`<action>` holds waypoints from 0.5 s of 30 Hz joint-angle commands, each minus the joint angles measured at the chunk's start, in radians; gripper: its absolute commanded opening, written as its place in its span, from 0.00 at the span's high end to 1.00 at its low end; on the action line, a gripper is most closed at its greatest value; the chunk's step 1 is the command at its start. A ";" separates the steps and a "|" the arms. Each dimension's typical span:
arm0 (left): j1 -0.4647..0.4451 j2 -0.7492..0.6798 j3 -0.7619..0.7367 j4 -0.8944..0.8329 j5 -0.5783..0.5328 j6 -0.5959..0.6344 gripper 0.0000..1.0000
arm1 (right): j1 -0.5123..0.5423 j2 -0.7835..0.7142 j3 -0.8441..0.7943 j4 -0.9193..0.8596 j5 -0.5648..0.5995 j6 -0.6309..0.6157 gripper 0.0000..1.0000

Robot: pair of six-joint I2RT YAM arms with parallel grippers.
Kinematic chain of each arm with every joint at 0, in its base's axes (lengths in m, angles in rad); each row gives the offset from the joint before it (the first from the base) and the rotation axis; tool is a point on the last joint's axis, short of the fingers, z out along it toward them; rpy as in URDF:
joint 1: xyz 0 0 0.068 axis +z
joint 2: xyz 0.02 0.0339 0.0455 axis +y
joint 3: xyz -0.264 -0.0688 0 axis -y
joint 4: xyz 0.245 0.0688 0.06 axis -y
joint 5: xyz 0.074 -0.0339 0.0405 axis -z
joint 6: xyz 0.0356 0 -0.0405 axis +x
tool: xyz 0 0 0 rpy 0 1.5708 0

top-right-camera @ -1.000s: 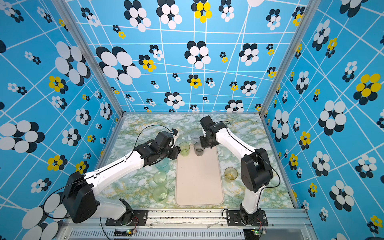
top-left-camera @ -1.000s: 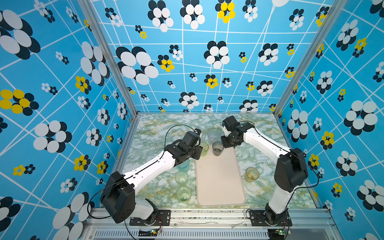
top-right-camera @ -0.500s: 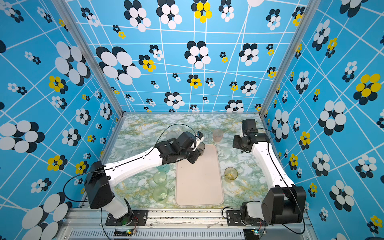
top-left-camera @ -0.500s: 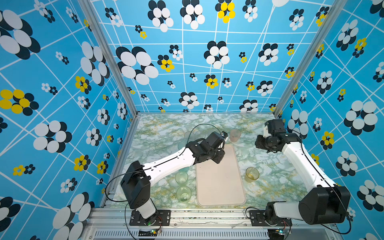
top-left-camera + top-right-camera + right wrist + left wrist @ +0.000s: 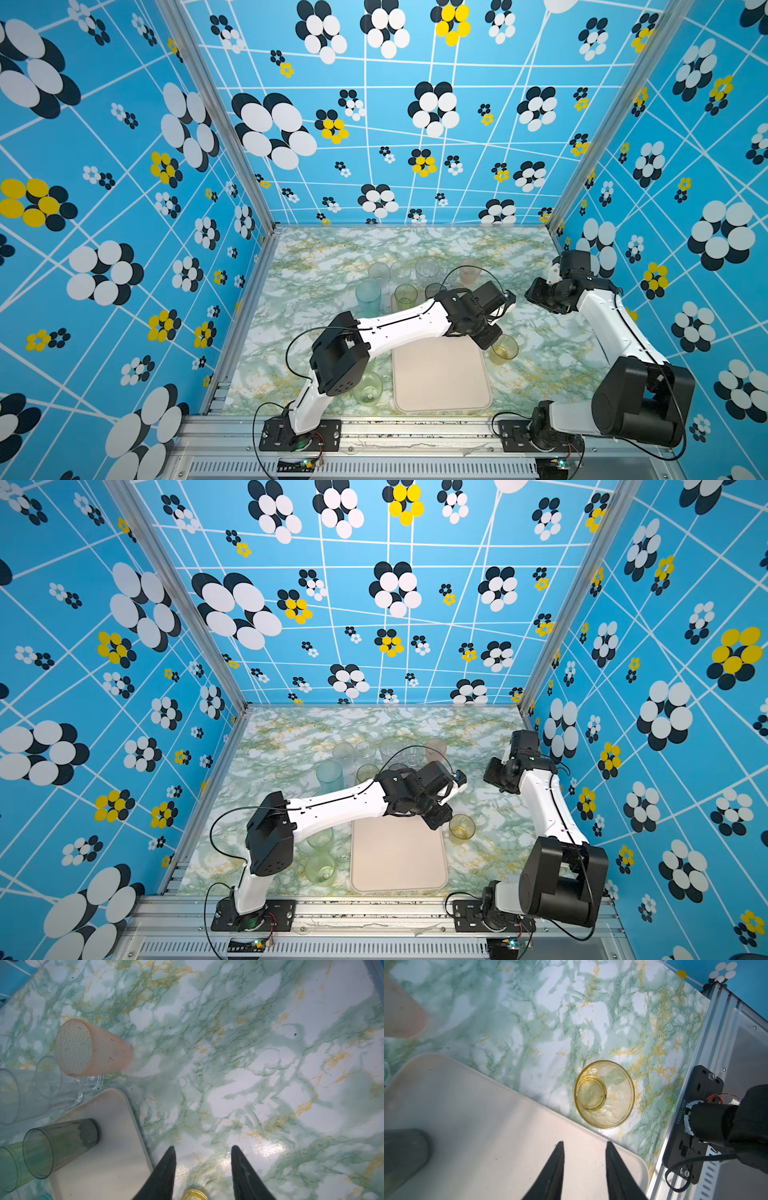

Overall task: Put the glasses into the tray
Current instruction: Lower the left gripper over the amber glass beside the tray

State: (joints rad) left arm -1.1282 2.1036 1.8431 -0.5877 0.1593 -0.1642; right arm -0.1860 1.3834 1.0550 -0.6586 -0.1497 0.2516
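The left gripper [image 5: 585,1144] hovers over the tray [image 5: 488,1115], jaws narrowly parted and empty. The amber glass [image 5: 604,1095] stands on the table [image 5: 550,1022] just ahead, past the rim. It looks best to spread the jaws wider than the glass before descending. The right gripper [image 5: 202,1147], moderately parted and empty, has that glass just behind its fingertips.

The right wrist view's edge cuts off the amber glass [image 5: 194,1195].
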 commanded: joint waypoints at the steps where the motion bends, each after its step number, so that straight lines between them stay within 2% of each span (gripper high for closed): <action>1: -0.005 0.054 0.085 -0.082 0.037 0.015 0.65 | -0.003 0.003 -0.004 0.032 -0.048 0.006 0.54; 15: -0.008 0.156 0.196 -0.152 0.013 0.028 0.65 | -0.003 0.006 -0.031 0.054 -0.054 0.005 0.55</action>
State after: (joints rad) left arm -1.1347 2.2196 2.0094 -0.6979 0.1757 -0.1555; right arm -0.1860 1.3834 1.0386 -0.6163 -0.1905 0.2516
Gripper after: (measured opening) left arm 0.354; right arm 0.454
